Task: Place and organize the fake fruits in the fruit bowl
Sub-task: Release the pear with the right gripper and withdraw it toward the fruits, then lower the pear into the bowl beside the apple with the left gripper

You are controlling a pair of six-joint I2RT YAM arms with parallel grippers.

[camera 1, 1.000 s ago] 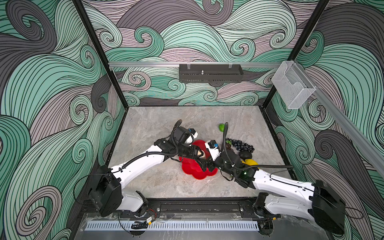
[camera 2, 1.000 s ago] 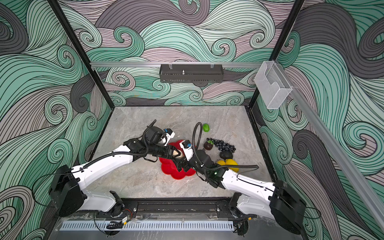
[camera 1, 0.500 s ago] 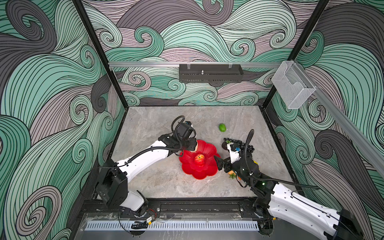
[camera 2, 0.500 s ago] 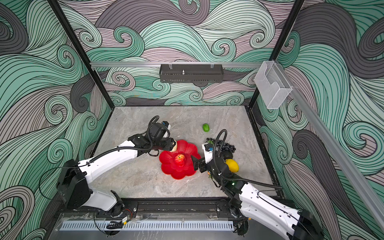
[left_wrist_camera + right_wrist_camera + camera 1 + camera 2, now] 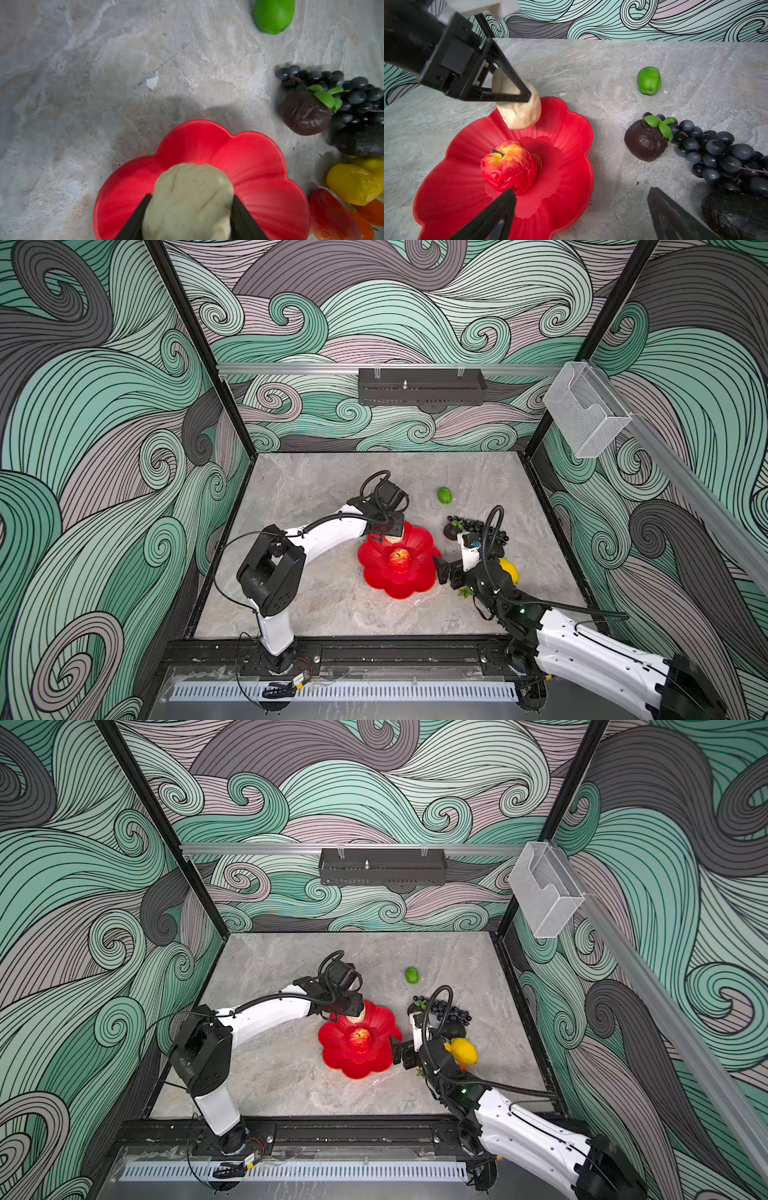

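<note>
A left gripper hangs over the far petals of the red, flower-shaped fruit bowl, its two black fingers pinching a cream piece of fake fruit from either side. The piece is longer than it is wide; its long axis runs steeply downward out of the jaws, with the rounded lower end pointing at the bowl's back slope. It looks very close to the red surface, though contact cannot be confirmed from these angles. A red and yellow apple sits upright at the bowl's centre, stem up. The right gripper hovers empty beside the bowl's right rim, fingers spread wide. This appears to be the placing step for the cream piece: the next move calls for lowering it onto a free petal clear of the apple, then opening. Left on the table are a lime, a mangosteen, a grape bunch and a lemon.
</note>
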